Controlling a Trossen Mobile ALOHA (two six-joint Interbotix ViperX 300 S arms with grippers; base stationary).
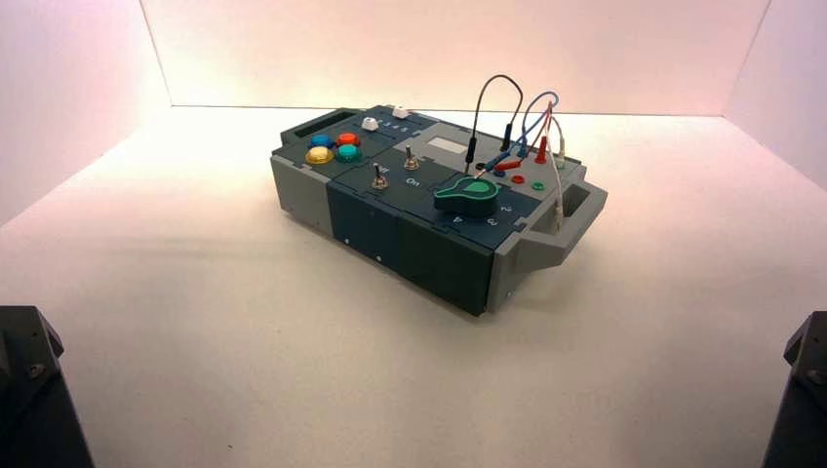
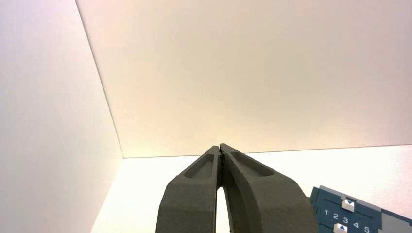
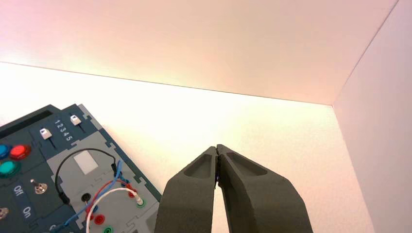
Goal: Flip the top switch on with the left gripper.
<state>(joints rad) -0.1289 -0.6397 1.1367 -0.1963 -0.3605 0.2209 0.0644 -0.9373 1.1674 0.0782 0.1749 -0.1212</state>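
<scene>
Left gripper (image 2: 219, 146) clenched, left of box (image 1: 414, 249).
Best nudge top switch (image 1: 411, 160) lever-tip lightly, tips together; right gripper (image 3: 217, 147) idle right, shut.

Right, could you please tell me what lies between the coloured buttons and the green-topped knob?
Two silver toggle switches and white lettering, as the high view shows.

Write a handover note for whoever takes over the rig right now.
Left tool: shut, empty, away from the box, on its left.
Right tool: shut, empty, idle to the box's right.
Top switch: the farther of two silver toggles, mid-box, between the coloured buttons and the green knob.
Done: no contact with the switch; its setting isn't plain.
Left: bring the left tool over, check the lever, flip it on.
</scene>
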